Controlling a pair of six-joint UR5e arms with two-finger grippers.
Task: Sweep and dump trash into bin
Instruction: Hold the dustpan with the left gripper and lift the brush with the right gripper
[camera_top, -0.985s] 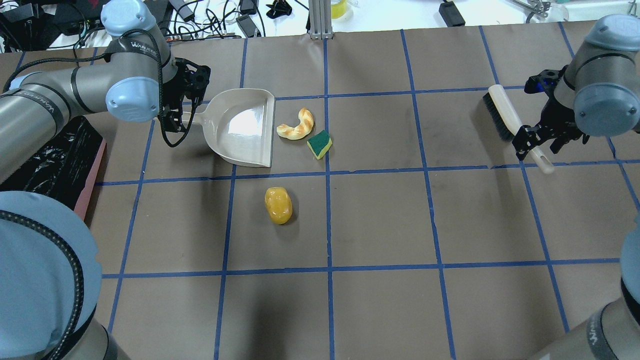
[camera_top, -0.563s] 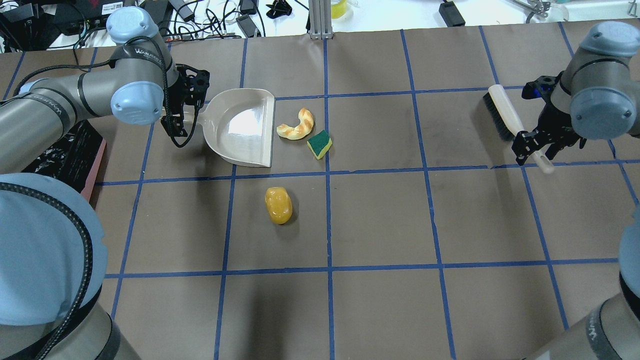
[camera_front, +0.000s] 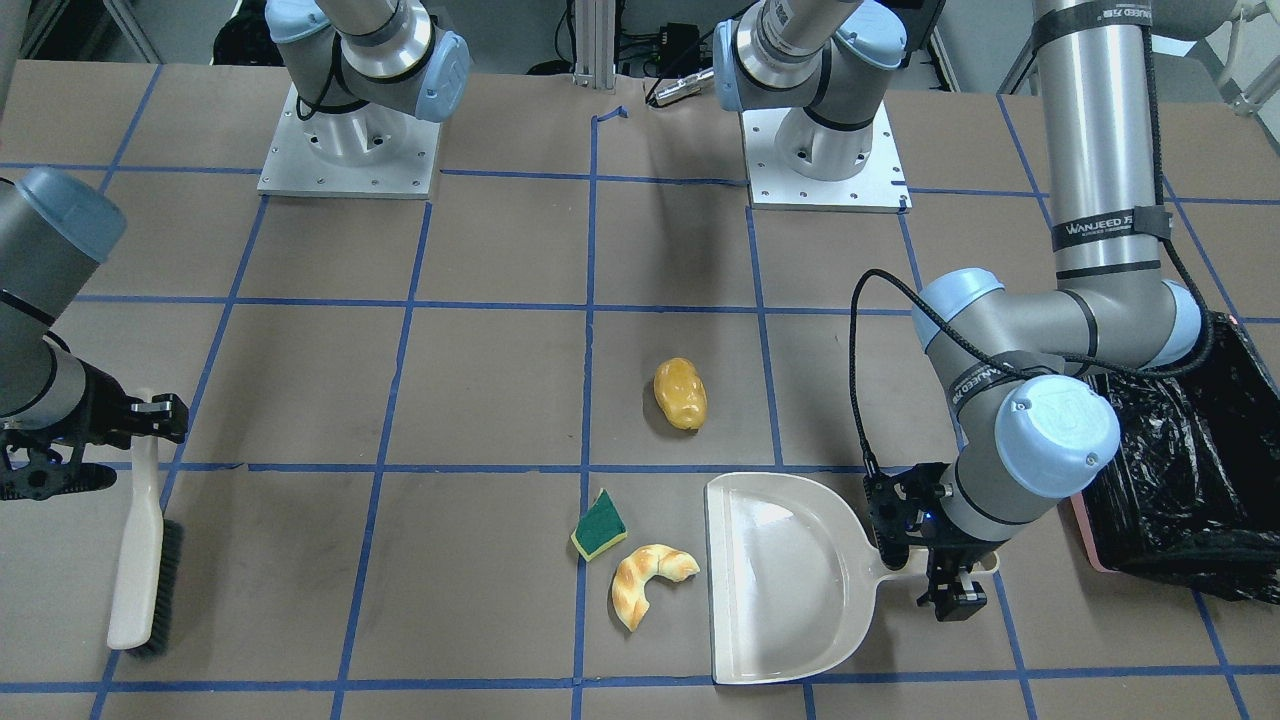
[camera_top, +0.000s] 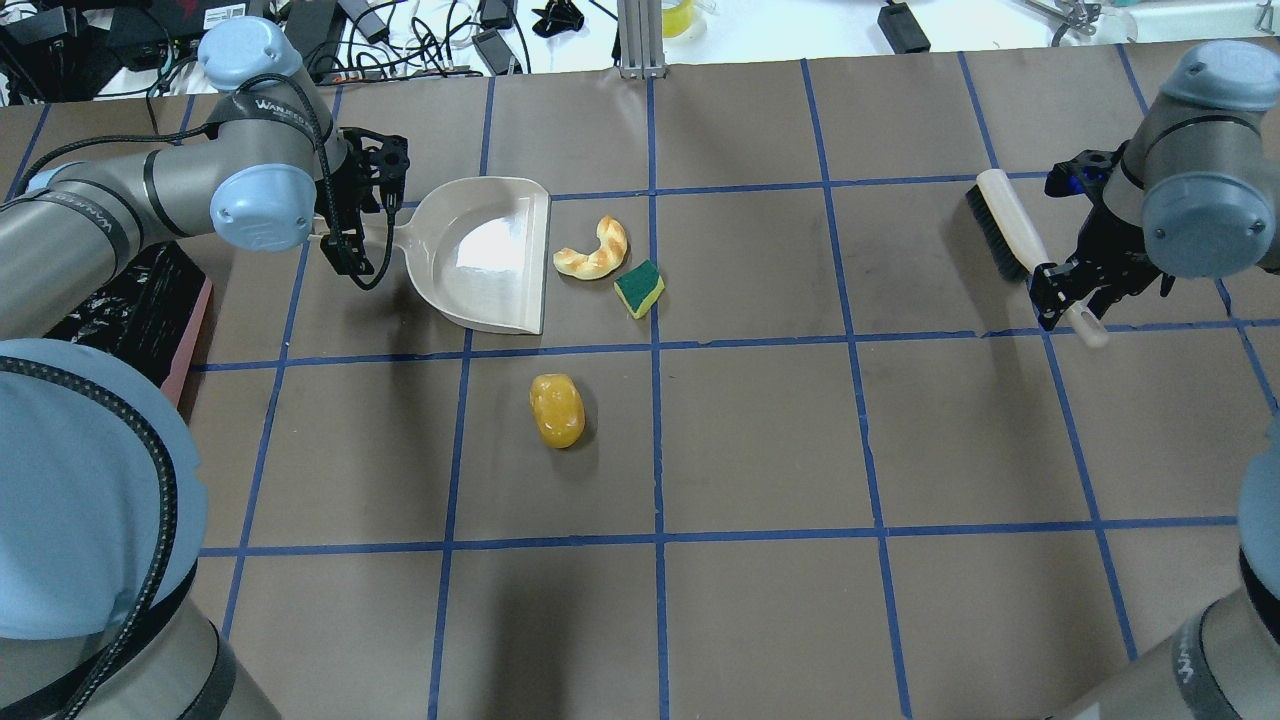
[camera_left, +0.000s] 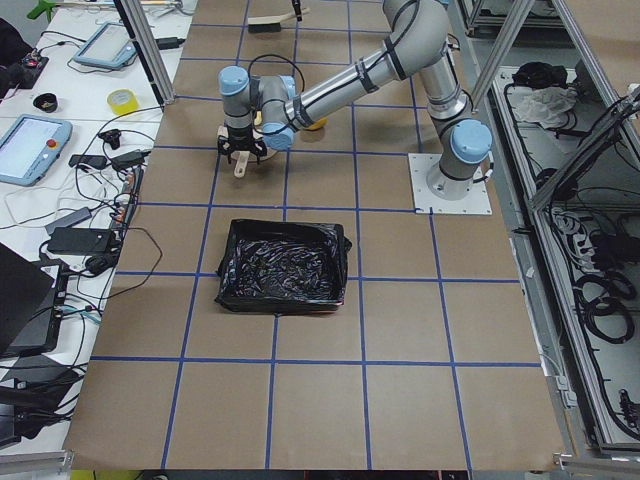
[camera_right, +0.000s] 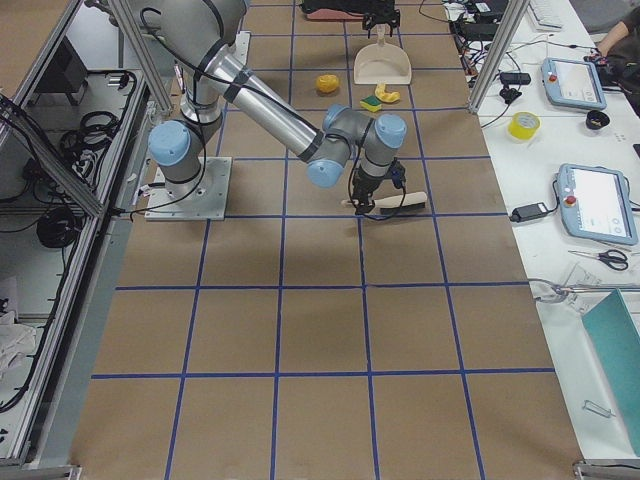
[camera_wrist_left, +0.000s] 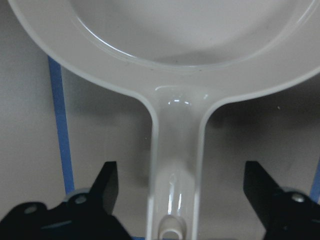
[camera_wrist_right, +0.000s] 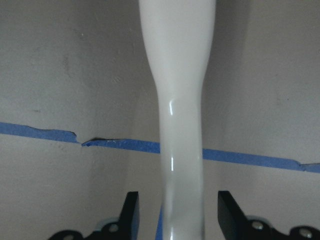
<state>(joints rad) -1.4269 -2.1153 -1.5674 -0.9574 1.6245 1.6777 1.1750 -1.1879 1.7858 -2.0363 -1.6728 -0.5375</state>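
**Both claws straddling their tools, trash lying on the desk**

The left claw (camera_wrist_left: 181, 182) is spread wide around the handle of the cream dustpan (camera_top: 490, 255), with clear gaps on both sides of the handle. The dustpan is lying flat on the desk (camera_top: 780, 440), its open edge facing the trash.

The curved bread (camera_top: 595, 250) is lying just beside that edge. The green-and-yellow sponge (camera_top: 640, 288) is sitting just beside the bread, on the side away from the dustpan. The yellow potato (camera_top: 557, 410) is lying apart from both, in the next taped square toward the robot.

The right claw (camera_wrist_right: 177, 212) is also spread, straddling the handle of the brush (camera_top: 1000, 225) with narrow gaps either side. The brush is lying well apart from the trash.

The black-lined bin (camera_left: 283, 265) is sitting on the robot's left end of the desk, beyond the left arm.
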